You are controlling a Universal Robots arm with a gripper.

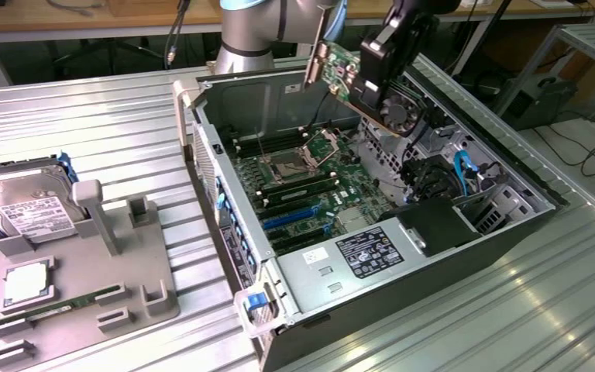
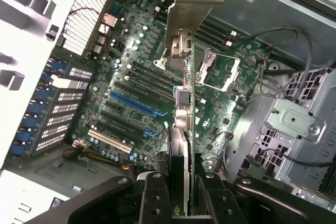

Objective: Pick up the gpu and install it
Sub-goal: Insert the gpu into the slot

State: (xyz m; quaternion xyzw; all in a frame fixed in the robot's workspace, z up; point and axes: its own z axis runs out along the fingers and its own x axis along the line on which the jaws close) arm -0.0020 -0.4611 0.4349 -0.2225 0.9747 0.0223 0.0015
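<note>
Carry stage of the install: your hand (image 1: pixel 377 74) is closed narrowly on the gpu (image 1: pixel 401 108), clamping the thin card across its faces. It holds the card tilted in the air above the open computer case (image 1: pixel 245 101), with the silver bracket (image 1: pixel 318 43) at the end away from the hand. In the wrist view you see the card edge-on over the motherboard (image 2: pixel 226 103), between the CPU socket (image 2: pixel 218 69) and the blue expansion slots (image 2: pixel 134 103). It touches none of them, so seating is not yet done. By my judgement this step calls for the card's lower edge parallel to a slot, bracket toward the case's rear openings. The power supply's black label (image 1: pixel 375 252) and the hard drive's (image 1: pixel 29 209) white label carry print too small to read
</note>
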